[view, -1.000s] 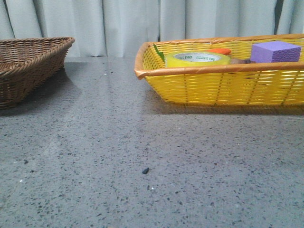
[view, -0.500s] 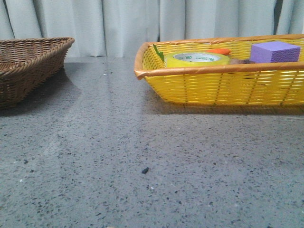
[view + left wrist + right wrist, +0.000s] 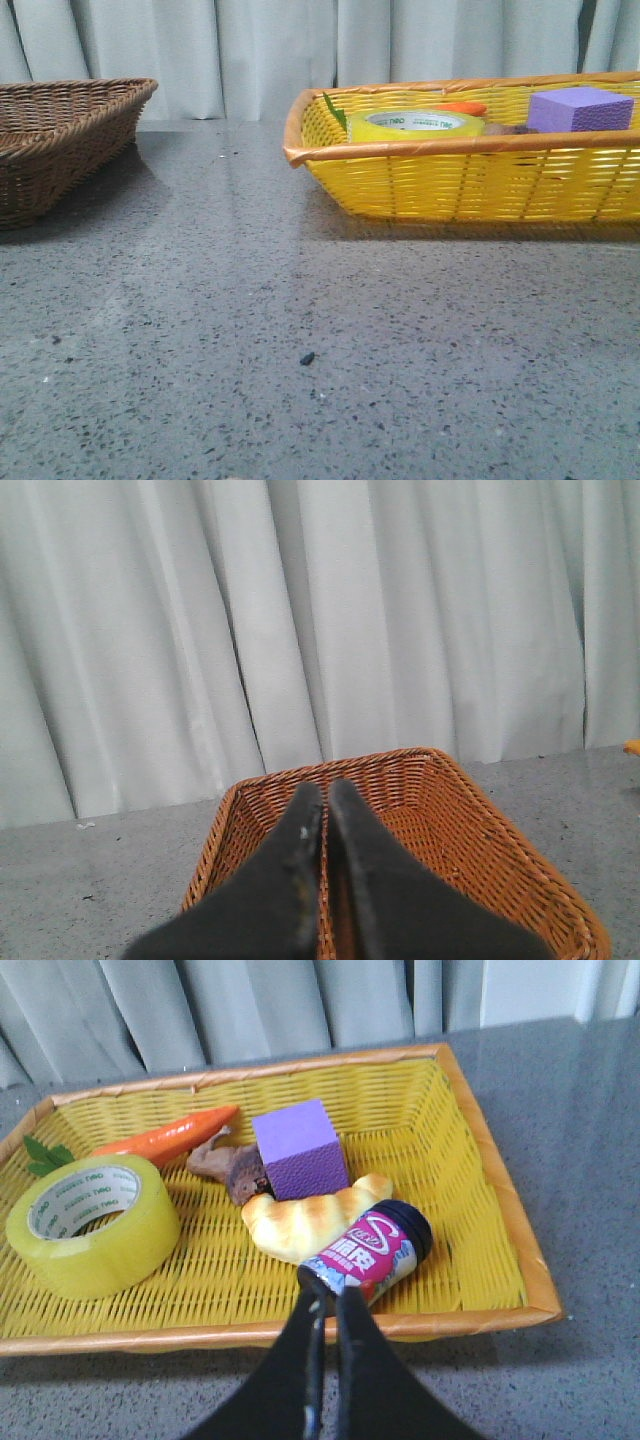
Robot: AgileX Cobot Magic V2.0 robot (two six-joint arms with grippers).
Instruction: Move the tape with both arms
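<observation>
Both jaws pinched together and empty, right gripper (image 3: 328, 1305) poised short of the yellow basket's (image 3: 520, 1250) near rim, left gripper (image 3: 324, 805) short of the brown basket (image 3: 500, 850); tape (image 3: 92, 1222) lies flat in the yellow basket's left end, ungrasped, presumably awaiting pickup.

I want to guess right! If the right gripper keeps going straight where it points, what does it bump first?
Probably the bottle in the yellow basket, just beyond the shut right gripper; depth is unclear.

Tape (image 3: 416, 126) lower half behind yellow basket (image 3: 470, 180) rim; brown basket (image 3: 60, 140) cropped at frame edge.
</observation>
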